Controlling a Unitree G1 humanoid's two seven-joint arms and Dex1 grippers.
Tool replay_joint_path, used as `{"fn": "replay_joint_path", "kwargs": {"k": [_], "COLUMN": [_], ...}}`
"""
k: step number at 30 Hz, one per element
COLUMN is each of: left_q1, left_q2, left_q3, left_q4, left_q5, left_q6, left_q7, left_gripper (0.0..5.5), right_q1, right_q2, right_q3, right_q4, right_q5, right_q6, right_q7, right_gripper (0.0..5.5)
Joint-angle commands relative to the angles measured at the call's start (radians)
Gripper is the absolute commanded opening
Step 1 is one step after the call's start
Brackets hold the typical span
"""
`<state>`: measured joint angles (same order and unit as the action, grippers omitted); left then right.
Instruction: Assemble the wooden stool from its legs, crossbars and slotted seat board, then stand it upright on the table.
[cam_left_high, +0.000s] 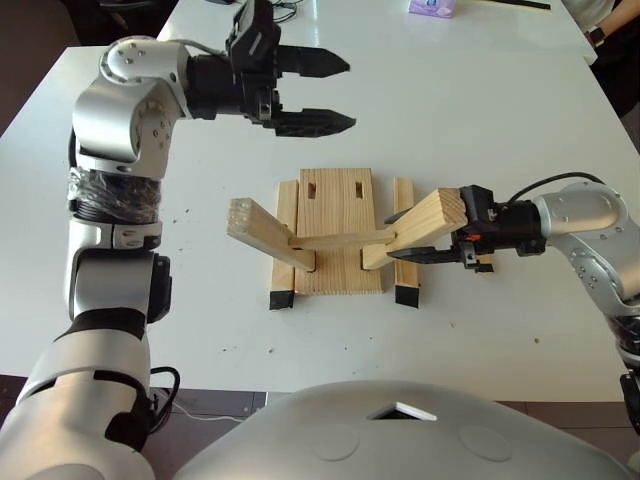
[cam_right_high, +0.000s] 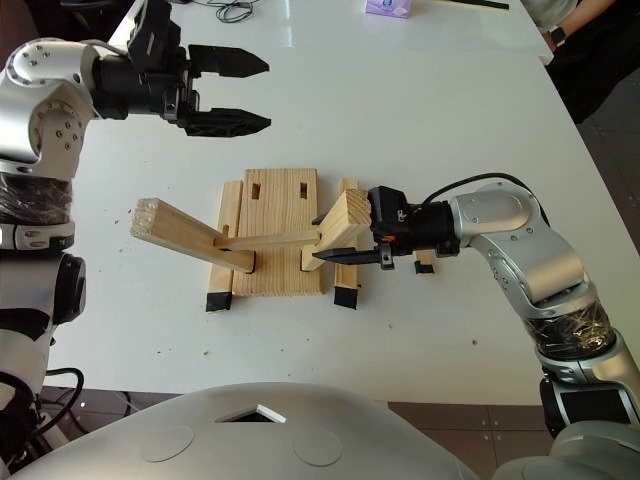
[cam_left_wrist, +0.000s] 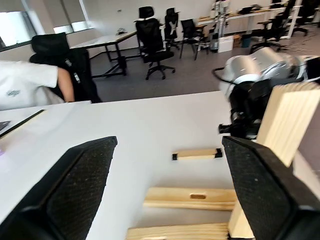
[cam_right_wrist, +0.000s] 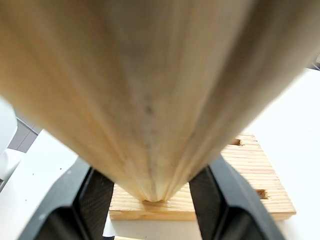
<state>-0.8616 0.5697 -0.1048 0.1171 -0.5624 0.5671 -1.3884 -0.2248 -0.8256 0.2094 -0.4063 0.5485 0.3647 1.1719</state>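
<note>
While the seat board (cam_left_high: 335, 215) lies flat on the surface (cam_left_high: 480, 120), a leg (cam_left_high: 425, 222) joined by a crossbar (cam_left_high: 340, 240) to a second leg (cam_left_high: 262, 234) is clamped over it by the jaws of the right gripper (cam_left_high: 405, 238); the jaws of the left gripper (cam_left_high: 350, 93) are held wide above the surface beyond it.

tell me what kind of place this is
Probably an open-plan office or lab: black swivel chairs and long desks stand in the room behind the white table where the seat board lies.
</note>
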Motion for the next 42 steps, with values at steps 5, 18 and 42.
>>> {"fn": "replay_joint_path", "kwargs": {"k": [5, 18, 42], "left_q1": [0.051, 0.109, 0.206], "left_q2": [0.035, 0.026, 0.062], "left_q3": [-0.146, -0.208, -0.274], "left_q4": [-0.124, -0.182, -0.222], "left_q5": [0.038, 0.061, 0.151], "left_q6": [-0.041, -0.07, -0.208], "left_q7": [-0.172, -0.182, -0.207], "left_gripper": [2.94, 1.59, 0.09], "right_q1": [0.022, 0.006, 0.006], "right_q2": [-0.002, 0.003, 0.009], "right_q3": [0.068, 0.089, 0.094], "right_q4": [0.029, 0.034, 0.019], "right_q5": [-0.06, -0.067, -0.067], "right_q6": [0.033, 0.019, 0.017], "right_q7": [0.011, 0.019, 0.007], "right_gripper": [2.04, 2.04, 2.04]}}
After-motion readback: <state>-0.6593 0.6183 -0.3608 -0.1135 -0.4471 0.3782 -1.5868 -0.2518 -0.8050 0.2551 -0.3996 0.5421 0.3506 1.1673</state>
